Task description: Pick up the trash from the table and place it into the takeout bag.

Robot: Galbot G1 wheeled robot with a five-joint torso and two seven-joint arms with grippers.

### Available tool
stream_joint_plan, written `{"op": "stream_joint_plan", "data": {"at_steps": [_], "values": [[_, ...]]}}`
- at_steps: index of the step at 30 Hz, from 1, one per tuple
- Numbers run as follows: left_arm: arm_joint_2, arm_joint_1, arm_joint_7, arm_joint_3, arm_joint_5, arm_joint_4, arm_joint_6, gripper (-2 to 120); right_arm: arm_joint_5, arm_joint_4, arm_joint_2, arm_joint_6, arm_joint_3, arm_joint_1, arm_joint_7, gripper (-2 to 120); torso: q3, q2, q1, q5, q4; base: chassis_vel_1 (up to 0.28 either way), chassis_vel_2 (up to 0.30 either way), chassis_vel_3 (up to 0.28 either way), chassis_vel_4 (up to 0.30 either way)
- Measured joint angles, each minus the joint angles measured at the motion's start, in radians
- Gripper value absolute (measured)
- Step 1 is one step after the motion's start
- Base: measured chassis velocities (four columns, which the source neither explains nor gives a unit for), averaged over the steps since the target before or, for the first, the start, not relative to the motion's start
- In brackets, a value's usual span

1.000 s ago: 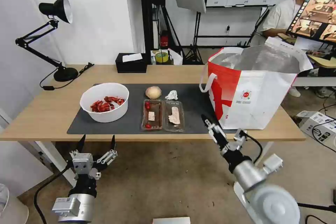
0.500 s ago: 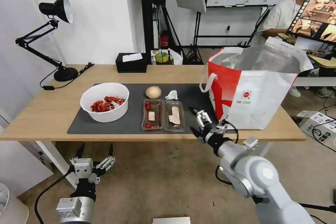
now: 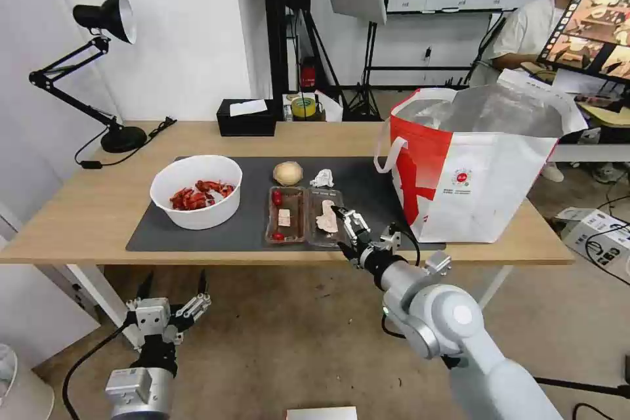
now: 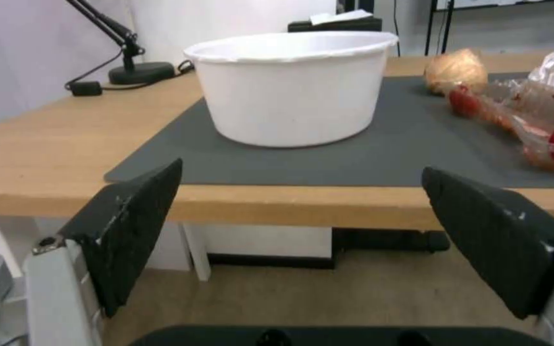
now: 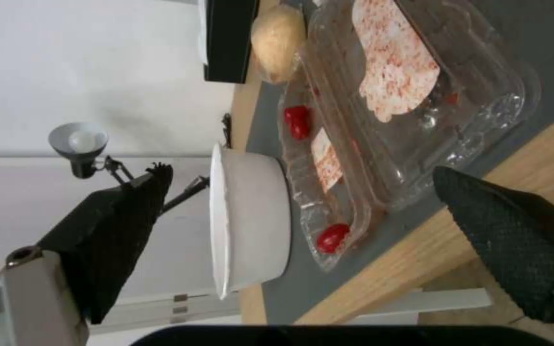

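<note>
Light wood forms the table (image 3: 92, 210), which carries a dark grey mat (image 3: 249, 226). On the mat, from the robot's left to its right, stand the white bowl (image 3: 195, 200) holding red shells, the clear hinged plastic tray (image 3: 305, 215) lying open with red and beige scraps in both halves, and the takeout bag (image 3: 472, 170). The round beige lump (image 3: 287, 172) and the crumpled white tissue (image 3: 322, 178) sit just behind the tray, side by side and apart from it. The bag is upright on the table's right end, mouth open, its silver lining exposed and one white loop handle (image 3: 387, 151) hanging on the side facing the tray.

The right gripper (image 3: 344, 231) is positioned at the near right corner of the tray, at the front edge of the mat. Its jaws are spread wide and hold nothing. In the right wrist view the two black fingers (image 5: 508, 235) frame the tray's near corner and the table edge, with no contact visible.

The left gripper (image 3: 172, 281) is held just short of the front edge of the table, slightly above table height, in front of the bowl. Its jaws are likewise spread wide and empty; the left wrist view shows the bowl between them, farther off.

A black tissue box (image 3: 246, 118) and a black desk lamp (image 3: 98, 65) stand at the far side of the table.
</note>
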Motion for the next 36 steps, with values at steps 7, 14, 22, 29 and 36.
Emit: {"op": "stream_joint_plan", "data": {"at_steps": [7,14,22,29,36], "values": [[-0.002,0.016,0.000,-0.007,0.002,-0.002,0.000,100,-0.016,0.014,0.004,0.008,-0.014,0.005,0.036,100,0.000,0.000,0.000,0.0000,0.0000,0.000,0.000,0.000,0.000],[-0.015,0.019,0.000,-0.012,0.011,-0.002,-0.004,100,0.031,-0.026,0.004,-0.054,-0.011,-0.005,-0.059,100,0.000,0.000,0.000,0.0001,0.0000,0.000,0.000,0.000,0.000],[-0.025,0.015,0.000,-0.016,0.016,-0.002,-0.016,100,0.070,-0.074,-0.013,-0.142,-0.002,-0.013,-0.207,100,0.000,0.000,0.000,0.0001,0.0000,0.000,0.000,0.000,0.000],[-0.036,0.004,0.000,-0.017,0.023,0.009,-0.035,100,0.113,-0.085,-0.020,-0.171,0.007,-0.007,-0.241,100,0.000,0.000,0.000,0.0001,0.0000,0.000,0.000,0.000,0.000],[-0.045,-0.001,0.001,-0.014,0.030,0.012,-0.045,100,0.113,-0.096,-0.013,-0.165,0.010,0.004,-0.220,100,0.000,0.000,0.000,0.0001,0.0000,0.000,0.000,0.000,0.000]]}}
